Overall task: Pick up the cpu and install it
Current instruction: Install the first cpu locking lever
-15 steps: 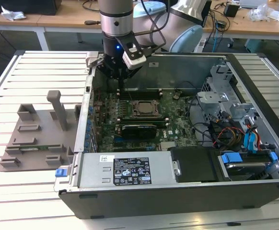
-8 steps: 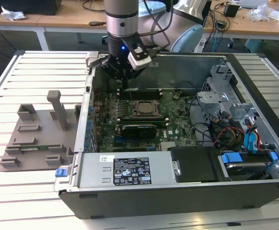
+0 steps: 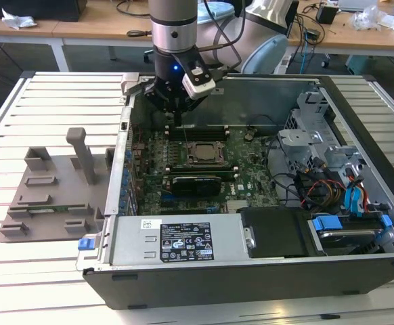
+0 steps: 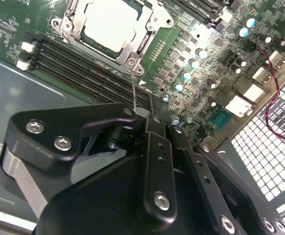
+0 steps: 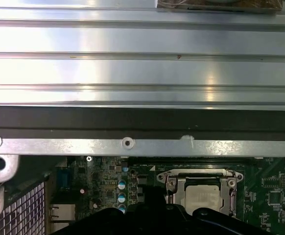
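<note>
Gripper [image 4: 147,115]: fingers closed together, holding nothing, poised above the motherboard [image 3: 251,169] inside the open computer case [image 3: 359,271]. Cpu [image 4: 108,24]: seated in the socket frame [image 4: 147,36], near the memory slots [image 4: 83,68].

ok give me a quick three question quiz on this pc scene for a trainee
1. True or false: the chip lies on the grey tray outside the case.
2. The gripper hangs above which? A) the green board inside the case B) the grey tray C) the desks behind
3. Fill in: in the exterior view, the grey tray lies on the exterior view's ___ of the case.

Key:
1. False; the chip sits inside the metal socket frame on the board.
2. A
3. left
</note>
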Available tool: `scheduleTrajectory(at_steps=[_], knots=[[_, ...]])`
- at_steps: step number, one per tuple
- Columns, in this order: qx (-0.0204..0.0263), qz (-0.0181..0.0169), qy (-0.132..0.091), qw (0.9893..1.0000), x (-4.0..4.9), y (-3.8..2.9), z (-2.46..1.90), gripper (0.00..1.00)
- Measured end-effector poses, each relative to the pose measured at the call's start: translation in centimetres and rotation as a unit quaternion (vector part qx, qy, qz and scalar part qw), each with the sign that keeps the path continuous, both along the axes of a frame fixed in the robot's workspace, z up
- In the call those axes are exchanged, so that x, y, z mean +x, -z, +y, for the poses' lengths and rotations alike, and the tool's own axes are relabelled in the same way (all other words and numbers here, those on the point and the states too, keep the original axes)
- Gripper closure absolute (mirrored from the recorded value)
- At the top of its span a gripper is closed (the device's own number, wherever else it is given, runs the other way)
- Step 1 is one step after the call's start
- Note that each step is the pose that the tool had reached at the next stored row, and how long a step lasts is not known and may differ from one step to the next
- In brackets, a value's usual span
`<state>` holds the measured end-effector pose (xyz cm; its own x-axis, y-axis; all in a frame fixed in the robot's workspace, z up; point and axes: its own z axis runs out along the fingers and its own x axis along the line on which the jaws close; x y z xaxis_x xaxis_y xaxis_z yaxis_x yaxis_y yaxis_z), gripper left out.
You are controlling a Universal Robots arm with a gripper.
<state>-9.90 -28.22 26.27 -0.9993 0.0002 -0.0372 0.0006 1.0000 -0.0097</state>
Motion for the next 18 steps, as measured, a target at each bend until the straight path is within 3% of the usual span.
scheduleTrajectory(at_steps=[18], knots=[[-0.0001, 0.0000, 0.000, 1.0000, 2.48, 0.44, 0.00, 0.89]])
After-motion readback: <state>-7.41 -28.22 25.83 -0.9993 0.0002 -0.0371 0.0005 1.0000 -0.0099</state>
